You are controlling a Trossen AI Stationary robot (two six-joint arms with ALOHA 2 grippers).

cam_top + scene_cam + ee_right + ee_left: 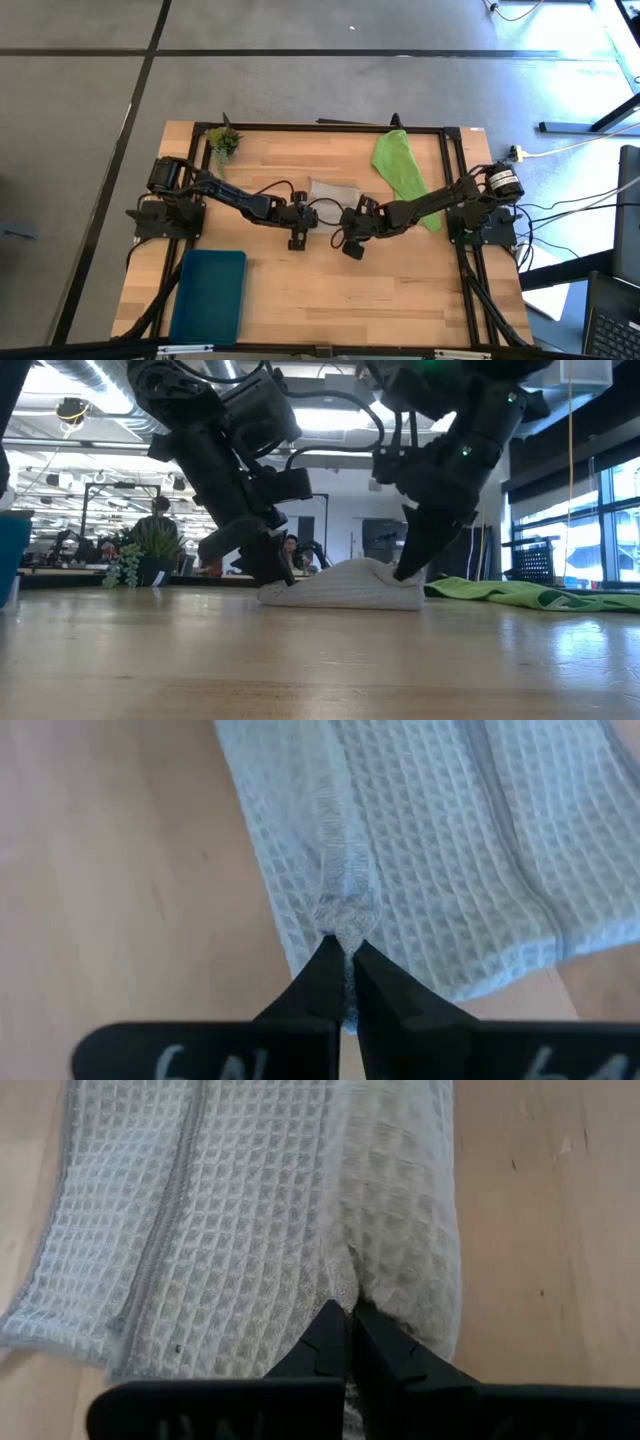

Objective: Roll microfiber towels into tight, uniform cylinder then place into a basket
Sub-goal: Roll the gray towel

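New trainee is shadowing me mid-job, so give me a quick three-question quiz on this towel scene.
1. True or false: the green towel already lies in the basket.
2. Which towel do both end effectors pinch? A) grey towel B) green towel
3. What small thing stands at the table's far left corner?

Key:
1. False; it lies flat on the table.
2. A; left end effector and right end effector are shut on the grey towel.
3. The plant sprig.
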